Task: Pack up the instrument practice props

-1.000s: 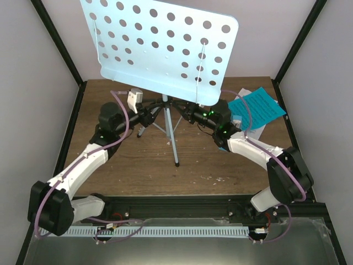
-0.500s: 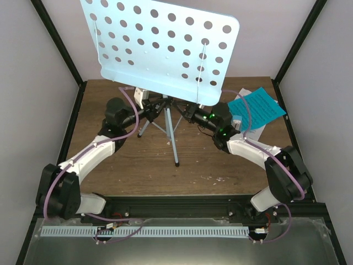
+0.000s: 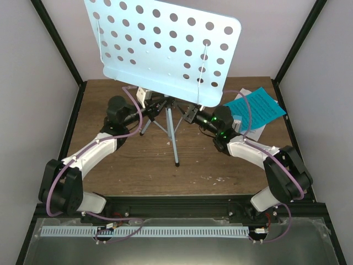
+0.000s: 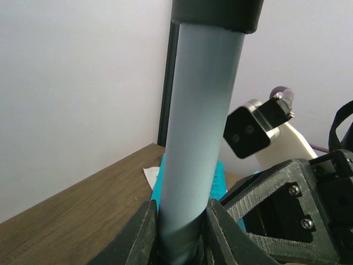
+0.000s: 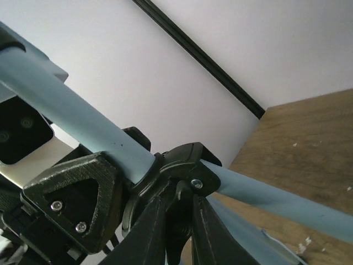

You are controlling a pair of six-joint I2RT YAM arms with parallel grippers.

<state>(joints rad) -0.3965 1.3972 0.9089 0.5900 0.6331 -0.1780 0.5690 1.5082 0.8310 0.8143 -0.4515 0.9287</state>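
Left wrist and right wrist show us left gripper (image 4: pixel 179 227) and right gripper (image 5: pixel 175 221) clamped on the music stand (image 4: pixel 198 121); the music sheets (image 3: pixel 260 107) carry print too small to read.

my left arm reaches in from 7 o'clock toward the centre, and my left pincer (image 4: pixel 179 234) presses both sides of the music stand (image 4: pixel 201 110) pole. my right arm bends in from 4 o'clock, with my right pincer (image 5: pixel 176 232) clamped on the stand's black hub.

One music stand (image 3: pixel 165 49); one cyan sheet (image 3: pixel 259 107); one white sheet (image 3: pixel 252 132); two arms (image 3: pixel 91 155) (image 3: pixel 259 155).
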